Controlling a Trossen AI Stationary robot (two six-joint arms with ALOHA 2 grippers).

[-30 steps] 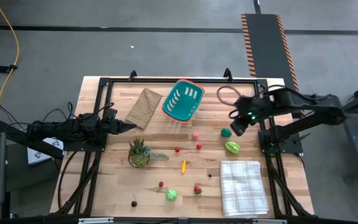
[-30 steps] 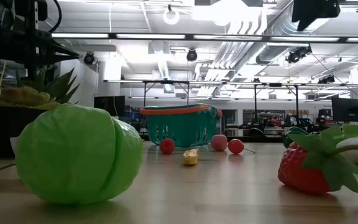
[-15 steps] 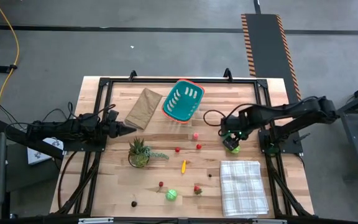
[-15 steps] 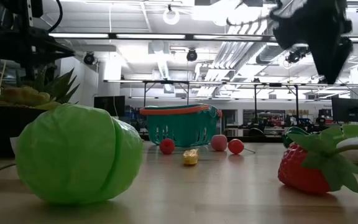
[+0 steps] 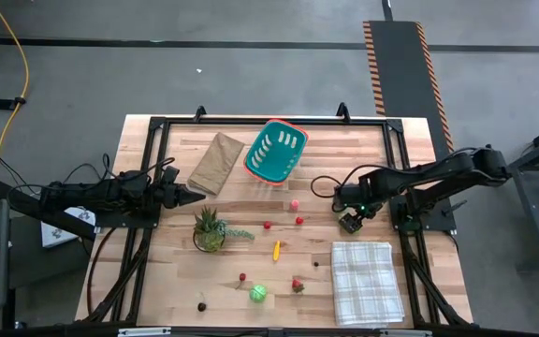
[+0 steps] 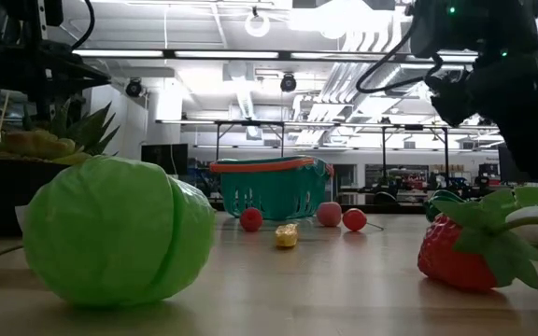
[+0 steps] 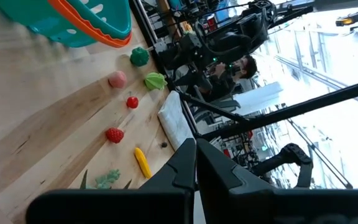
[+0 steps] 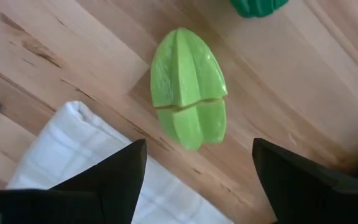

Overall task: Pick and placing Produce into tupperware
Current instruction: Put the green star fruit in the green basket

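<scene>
With fingers spread, right gripper [image 8: 197, 168] hovers over ridged green fruit [image 8: 190, 87] on bench [image 5: 251, 248], beside checked cloth [image 8: 61, 155]; tupperware [image 5: 275, 152] well apart. Risk: off-centre closing squirts fruit sideways. Left gripper [image 5: 195, 194]: pressed together, waiting.

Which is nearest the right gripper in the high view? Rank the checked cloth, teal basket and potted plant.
From the right gripper:
1. Checked cloth, just below it, at the table's near right.
2. Teal basket, up and leftward, at the far edge.
3. Potted plant, farthest, on the left half.
</scene>
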